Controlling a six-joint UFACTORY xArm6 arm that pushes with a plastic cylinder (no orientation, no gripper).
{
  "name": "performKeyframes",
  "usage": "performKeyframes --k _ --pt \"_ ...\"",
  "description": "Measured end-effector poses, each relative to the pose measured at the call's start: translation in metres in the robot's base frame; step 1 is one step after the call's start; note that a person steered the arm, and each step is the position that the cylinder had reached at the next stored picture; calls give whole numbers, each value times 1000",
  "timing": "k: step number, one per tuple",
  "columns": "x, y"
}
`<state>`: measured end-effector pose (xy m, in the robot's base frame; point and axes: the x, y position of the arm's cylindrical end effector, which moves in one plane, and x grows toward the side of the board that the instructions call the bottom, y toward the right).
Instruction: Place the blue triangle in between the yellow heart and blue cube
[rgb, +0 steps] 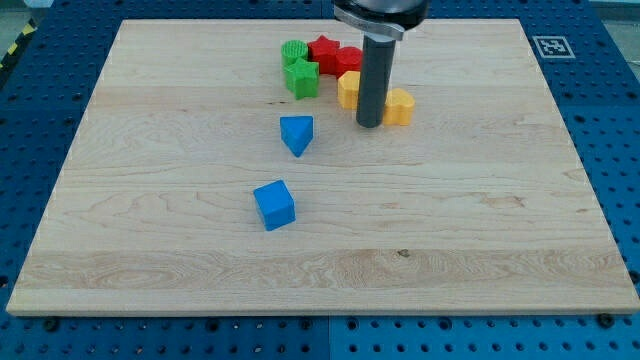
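The blue triangle (296, 133) lies near the board's middle, above the blue cube (274, 205). The yellow heart (399, 106) sits to the triangle's upper right. My tip (369, 124) rests on the board just left of the yellow heart, between it and a second yellow block (348, 90), and to the right of the blue triangle. The rod hides part of the yellow blocks.
A cluster at the view's top holds a green cylinder-like block (294, 51), a green star (301, 78), a red star (324, 50) and another red block (348, 60). The wooden board (150, 200) lies on a blue pegboard table.
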<state>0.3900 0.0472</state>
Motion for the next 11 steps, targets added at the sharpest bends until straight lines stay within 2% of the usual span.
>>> performKeyframes --k 1,4,6,7,8,9,11 --pt "0 -40" --pt "44 -57" --pt "-25 -74" --pt "-31 -100" --pt "5 -111" --pt "30 -101" --pt "29 -33"
